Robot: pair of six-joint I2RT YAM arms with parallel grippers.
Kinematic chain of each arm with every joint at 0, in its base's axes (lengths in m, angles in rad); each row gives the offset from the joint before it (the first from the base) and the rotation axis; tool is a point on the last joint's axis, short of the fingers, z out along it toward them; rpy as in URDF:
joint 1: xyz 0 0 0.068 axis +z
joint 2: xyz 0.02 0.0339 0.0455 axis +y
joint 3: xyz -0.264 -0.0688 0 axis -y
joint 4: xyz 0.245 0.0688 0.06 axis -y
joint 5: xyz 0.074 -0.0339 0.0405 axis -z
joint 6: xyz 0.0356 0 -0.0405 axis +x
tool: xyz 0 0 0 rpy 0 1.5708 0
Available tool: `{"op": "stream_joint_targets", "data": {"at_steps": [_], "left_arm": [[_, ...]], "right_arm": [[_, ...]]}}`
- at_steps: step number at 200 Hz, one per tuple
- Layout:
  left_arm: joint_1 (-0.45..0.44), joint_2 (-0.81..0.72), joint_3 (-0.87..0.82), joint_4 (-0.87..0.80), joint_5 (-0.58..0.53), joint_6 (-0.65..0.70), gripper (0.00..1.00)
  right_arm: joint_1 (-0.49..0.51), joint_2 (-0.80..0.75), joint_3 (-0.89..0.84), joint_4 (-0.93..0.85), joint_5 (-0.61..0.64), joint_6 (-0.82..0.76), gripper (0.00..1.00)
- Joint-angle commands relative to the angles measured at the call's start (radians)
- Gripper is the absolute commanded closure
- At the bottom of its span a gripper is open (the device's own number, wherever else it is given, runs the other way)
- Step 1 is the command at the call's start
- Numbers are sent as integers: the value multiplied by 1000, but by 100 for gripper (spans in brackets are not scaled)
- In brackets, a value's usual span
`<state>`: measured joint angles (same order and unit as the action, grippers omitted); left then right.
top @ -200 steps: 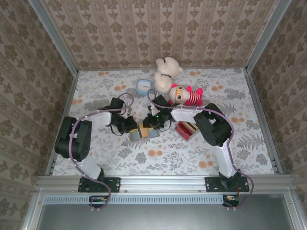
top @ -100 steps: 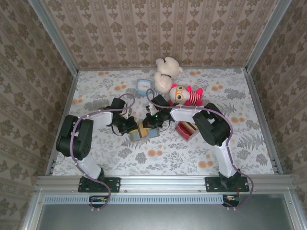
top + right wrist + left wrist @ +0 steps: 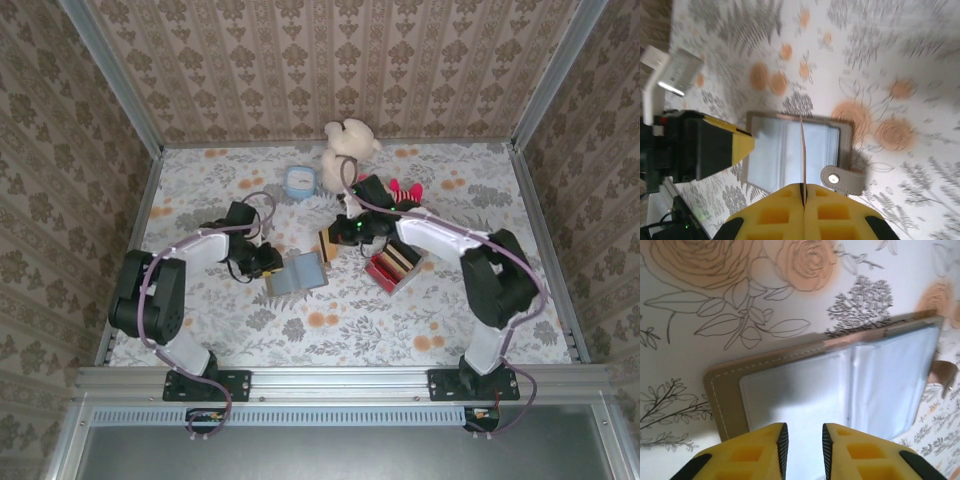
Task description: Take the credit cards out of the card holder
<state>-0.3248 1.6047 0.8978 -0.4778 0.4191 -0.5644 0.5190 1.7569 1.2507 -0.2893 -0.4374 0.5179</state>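
- The left gripper (image 3: 803,429) sits low over the open card holder (image 3: 840,385), which lies flat on the floral tabletop (image 3: 230,320) and spreads ahead of the jaws.
- Its jaws are partly open. Whether they touch the holder's near panel or only hover over it, I cannot tell.
- The right gripper (image 3: 802,189) has its jaws clamped on an orange-yellow card (image 3: 327,243) with a black stripe. In the right wrist view the card appears edge-on, as a thin line running straight out from between the jaws.
- This card appears clear of the pockets, with the holder and its snap tab (image 3: 840,177) lying below the right jaws.
- Whether a light blue card sits in the clear pockets cannot be told.
- Risk: the pinch covers only a small part of the thin card, so a quick swing could twist it or let it slip out.
- Risk: a red and grey tray (image 3: 400,283) lies just beside the right jaws, so setting the card down there could knock it.
- Risk: if the left jaws slide off, the holder could shift or fold shut.
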Motion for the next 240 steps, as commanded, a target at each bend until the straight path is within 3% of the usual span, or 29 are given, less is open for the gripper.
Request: {"op": "stream_joint_targets", "data": {"at_steps": [1, 45, 123, 193, 240], "left_arm": [[17, -65, 48, -61, -33, 6, 61], [76, -145, 53, -117, -67, 20, 38], [247, -292, 25, -215, -132, 90, 14], [280, -307, 16, -198, -115, 94, 2], [281, -306, 15, -196, -108, 100, 0]], "right_arm": [[-41, -102, -40, -34, 79, -73, 100], [-119, -215, -109, -47, 121, -138, 100], [-162, -352, -143, -284, 323, -434, 100], [-163, -394, -136, -412, 301, -596, 100], [-163, -390, -153, -429, 320, -655, 100]]}}
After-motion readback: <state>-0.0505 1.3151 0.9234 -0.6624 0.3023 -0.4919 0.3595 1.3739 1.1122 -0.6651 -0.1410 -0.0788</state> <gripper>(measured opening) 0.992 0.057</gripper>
